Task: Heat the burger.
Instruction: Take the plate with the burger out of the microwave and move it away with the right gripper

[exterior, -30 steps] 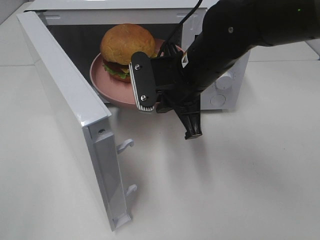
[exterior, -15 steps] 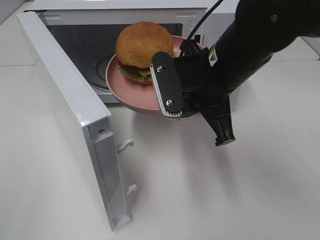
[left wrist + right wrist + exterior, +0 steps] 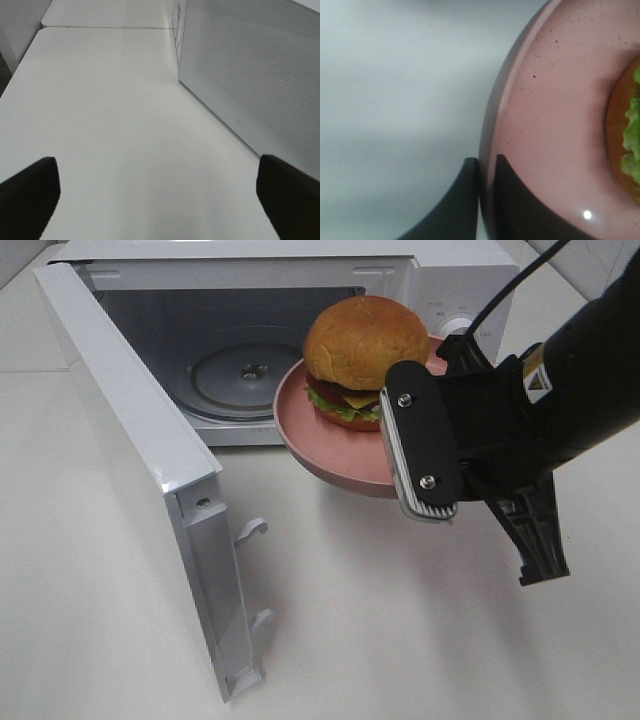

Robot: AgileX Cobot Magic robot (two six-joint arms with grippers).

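Surface: a plain white surface fills the exterior high view, bare along its near edge.
Microwave: a white microwave stands at the far edge of the surface, its cavity dark and facing forward.
Door: the microwave door swings out toward the near left corner, standing between the left side of the surface and the cavity opening.
Turntable: a round glass turntable lies inside the cavity with nothing on it.
Plate: a pink plate hangs in the air just in front of the cavity's right half, outside the microwave.
Burger: the burger sits on the plate, lettuce showing under the bun.
Right end effector: clamped on the plate's near right rim.
Left end effector: fingers spread wide apart, holding nothing, beside the door's outer face.
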